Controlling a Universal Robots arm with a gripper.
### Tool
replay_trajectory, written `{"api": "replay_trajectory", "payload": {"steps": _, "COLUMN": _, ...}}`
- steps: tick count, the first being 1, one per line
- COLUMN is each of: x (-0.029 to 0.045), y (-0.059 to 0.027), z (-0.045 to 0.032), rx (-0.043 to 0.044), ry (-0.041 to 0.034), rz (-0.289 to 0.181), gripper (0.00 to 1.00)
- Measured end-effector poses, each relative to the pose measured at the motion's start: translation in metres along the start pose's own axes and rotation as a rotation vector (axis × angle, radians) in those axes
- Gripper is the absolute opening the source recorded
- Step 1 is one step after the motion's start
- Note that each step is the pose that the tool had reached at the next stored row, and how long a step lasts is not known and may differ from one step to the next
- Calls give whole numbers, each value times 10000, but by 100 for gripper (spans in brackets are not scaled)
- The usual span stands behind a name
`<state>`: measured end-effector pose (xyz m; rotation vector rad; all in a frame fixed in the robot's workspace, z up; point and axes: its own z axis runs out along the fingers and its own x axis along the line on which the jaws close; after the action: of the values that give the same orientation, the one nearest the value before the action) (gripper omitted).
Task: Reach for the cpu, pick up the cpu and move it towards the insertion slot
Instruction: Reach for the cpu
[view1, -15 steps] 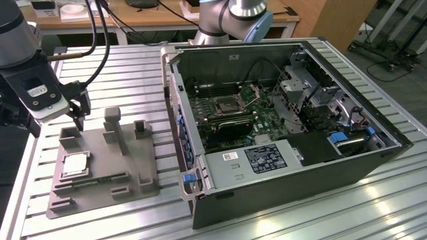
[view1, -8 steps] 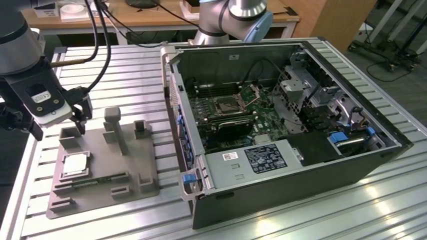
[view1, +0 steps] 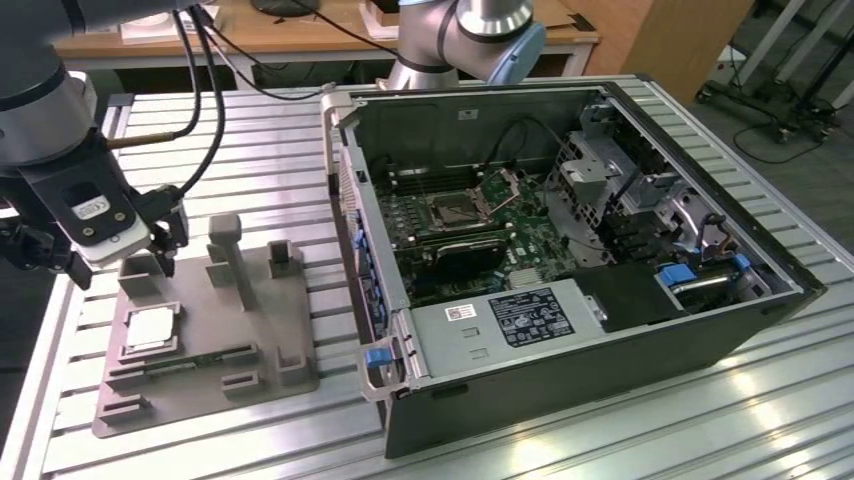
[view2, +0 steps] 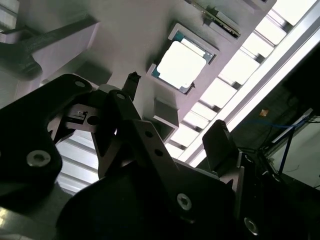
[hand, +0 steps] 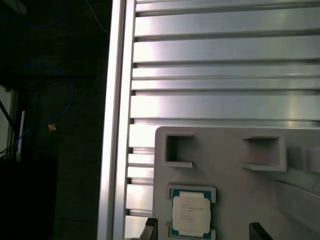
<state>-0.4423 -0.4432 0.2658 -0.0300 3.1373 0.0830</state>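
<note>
— Where is the cpu (view1: 150, 328)?

— We see it lying in a shallow pocket of the grey tray (view1: 274, 385), low down on the exterior view's left. The tray sits on the silver, ribbed tabletop (view1: 240, 130).

— And the pincer (view1: 123, 268)?

— It hangs over the far end of the tray, higher in the frame than the cpu. In the first wrist view we see its two dark fingers (hand: 150, 229) wide apart, with the cpu (hand: 190, 213) showing in the gap. They do not touch it.

— What is around the cpu?

— A thin green memory stick (view1: 198, 362) lies in the tray just beside it. Tall grey posts (view1: 230, 255) stand up from the tray, close to the pincer. A grey and blue robot joint (view1: 467, 40) stands behind everything, at the top middle of the frame.

— What stands between the cpu and the insertion slot (view1: 451, 210)?

— The insertion slot is inside the open computer case (view1: 561, 400), near the middle of the frame. We see the posts and the case's near wall (view1: 350, 200) between the two. The slot's metal flap (view1: 510, 185) looks tipped up beside its dark middle.

— Which way does the cpu point?

— It lies flat with its shiny silver top facing up. Its edges run in line with the edges of its pocket. It is nearly square, so we cannot pick a long side.
</note>
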Motion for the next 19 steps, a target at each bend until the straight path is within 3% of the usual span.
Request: {"api": "replay_trajectory", "payload": {"steps": 19, "x": 0, "y": -4, "z": 51, "rx": 0, "ry": -1, "rz": 0, "gripper": 78}}
